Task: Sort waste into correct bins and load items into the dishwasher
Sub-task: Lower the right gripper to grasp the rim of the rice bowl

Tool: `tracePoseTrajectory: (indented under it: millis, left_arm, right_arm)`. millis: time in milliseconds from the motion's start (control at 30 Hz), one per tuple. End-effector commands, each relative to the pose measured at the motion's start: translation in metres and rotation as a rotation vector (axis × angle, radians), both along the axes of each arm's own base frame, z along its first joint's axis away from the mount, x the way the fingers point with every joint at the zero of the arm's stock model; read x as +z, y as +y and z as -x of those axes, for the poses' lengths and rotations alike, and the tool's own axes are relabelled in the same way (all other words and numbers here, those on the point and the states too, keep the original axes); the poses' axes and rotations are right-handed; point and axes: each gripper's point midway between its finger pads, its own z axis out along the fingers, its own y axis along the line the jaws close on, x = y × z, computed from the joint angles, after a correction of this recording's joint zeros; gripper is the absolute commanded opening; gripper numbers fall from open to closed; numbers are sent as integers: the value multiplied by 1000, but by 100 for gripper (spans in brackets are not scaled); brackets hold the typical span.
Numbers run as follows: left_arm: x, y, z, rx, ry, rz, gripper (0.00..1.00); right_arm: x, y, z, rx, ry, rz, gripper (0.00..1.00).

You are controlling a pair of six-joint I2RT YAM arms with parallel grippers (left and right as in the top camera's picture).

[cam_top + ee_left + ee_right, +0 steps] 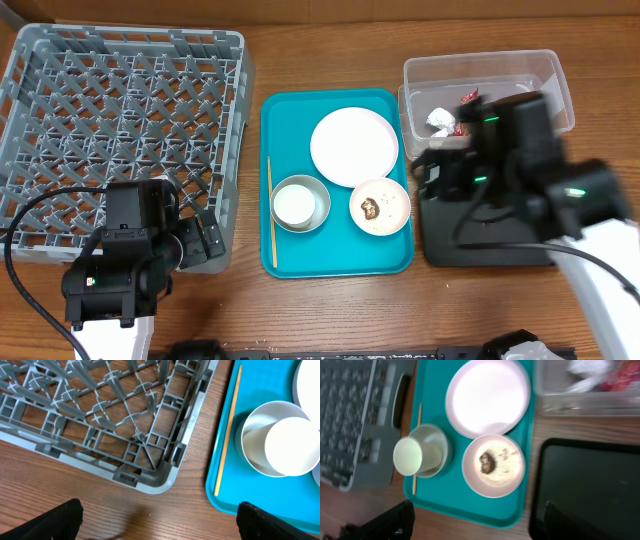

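Resting on small plate point(514, 479): brown lump point(486, 462)

The right arm point(520, 150) looks smeary and covers part of the clear tub point(480, 68) and the black tray point(500, 250). The red wrapper point(470, 97) peeks out behind it (only a corner shows). From the right wrist the clear tub runs off the top edge and the paper scrap point(585, 367) is fuzzy. The rice point(505, 462) is too tiny to count.

My left arm point(110, 275) sits at the near left, wrist angled down, with the left gripper point(160, 527) spread fully wide. My right arm point(590, 215), blurred, reaches in from the near right. The right gripper point(470, 525) points down, fingers well apart.
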Motion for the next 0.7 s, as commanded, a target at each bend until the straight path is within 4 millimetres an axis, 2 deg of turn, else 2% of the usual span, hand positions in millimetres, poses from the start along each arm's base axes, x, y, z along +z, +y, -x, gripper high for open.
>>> tracePoseTrajectory:
  millis: [0,267,367,500,667]
  left_arm:
    - [9,2,-3,2,-33,-6,100]
    - [9,1,-2,1,-31,-5,100]
    - [8,1,-2,2,-30,-5,100]
    - [8,1,-2,1,-30,-5,100]
    - [8,1,-2,1,-30,-5,100]
  right_arm:
    - [-40,35,14,145,83,22,82]
    - [-121,88,8,217,203,160,66]
    - [-151,100,4,157,261,179,60]
    - [-180,110,2,147,308,190,56]
    - [-202,116,1,155,330,211,41]
